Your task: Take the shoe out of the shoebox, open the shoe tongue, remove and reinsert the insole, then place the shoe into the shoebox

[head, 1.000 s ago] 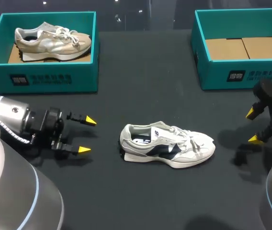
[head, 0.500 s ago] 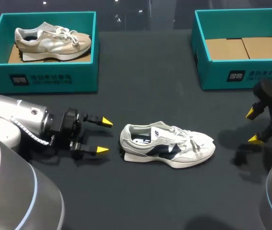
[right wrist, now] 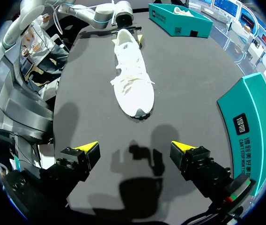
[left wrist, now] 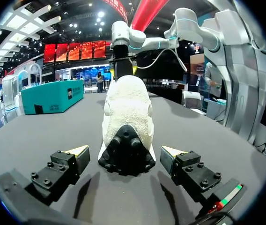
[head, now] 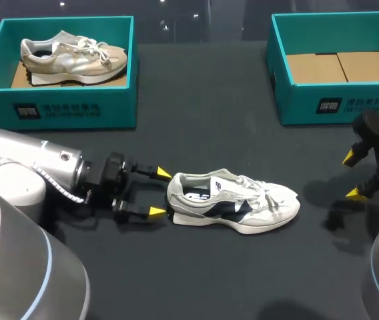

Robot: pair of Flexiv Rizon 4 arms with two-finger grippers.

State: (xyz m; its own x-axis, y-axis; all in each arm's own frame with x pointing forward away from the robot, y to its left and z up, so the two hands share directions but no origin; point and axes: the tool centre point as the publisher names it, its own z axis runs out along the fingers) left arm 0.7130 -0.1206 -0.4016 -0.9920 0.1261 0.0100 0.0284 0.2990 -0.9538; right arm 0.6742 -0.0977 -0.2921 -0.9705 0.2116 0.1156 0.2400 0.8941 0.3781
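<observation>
- The white shoe (head: 233, 202) stands on its sole on the desk (head: 203, 133), outside any box, with its heel toward the left hand (head: 159, 193).
- That hand is spread, its yellow tips flanking the heel without touching it.
- The right hand (head: 353, 176) hangs spread near the right shoebox (head: 336, 107), well apart from the toe.

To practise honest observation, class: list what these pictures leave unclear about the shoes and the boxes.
- Insole front of the white shoe: in the head view it is hidden under the laces. In the left wrist view the heel blocks it.
- The right shoebox: right wrist view, cut off by the black rim.
- The beige shoe, its interior: head view, too small.
</observation>
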